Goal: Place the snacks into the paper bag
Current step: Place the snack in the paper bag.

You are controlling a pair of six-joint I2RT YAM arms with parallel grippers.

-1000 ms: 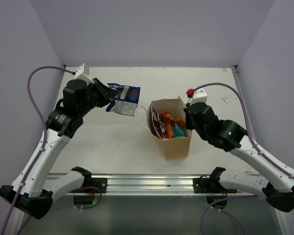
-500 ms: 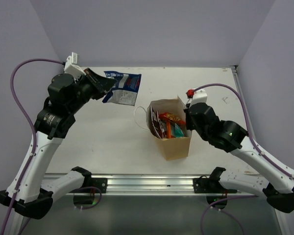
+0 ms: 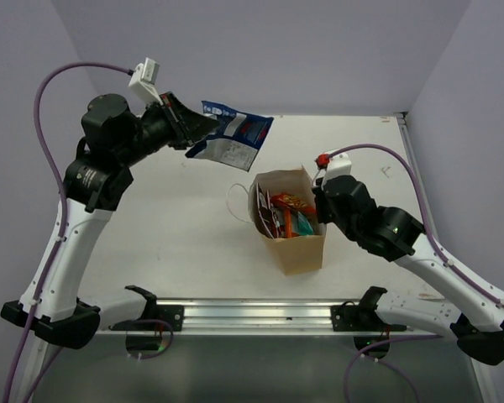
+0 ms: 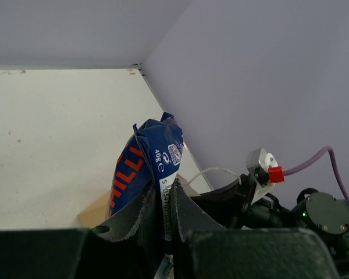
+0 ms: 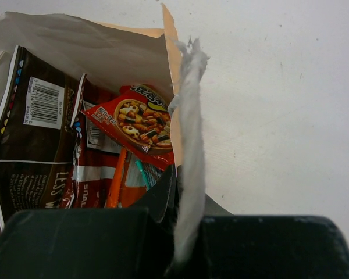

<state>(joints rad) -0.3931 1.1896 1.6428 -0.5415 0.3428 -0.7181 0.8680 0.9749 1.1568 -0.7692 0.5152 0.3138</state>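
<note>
Left pincer, clamped on a blue-white snack packet, holds it high over the bench, short of the paper bag — right pincer pinched shut on its rim, seemingly steadying the mouth open.

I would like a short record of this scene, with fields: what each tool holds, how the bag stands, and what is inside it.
left tool: shut on the blue-white packet, held in the air, apart from the bag
right tool: shut on the white cord handle at the bag's rim
paper bag: upright on the table, mouth open
inside the bag: dark brown packet, red packet, orange packet
left to do: blue-white packet not yet in the bag
</note>
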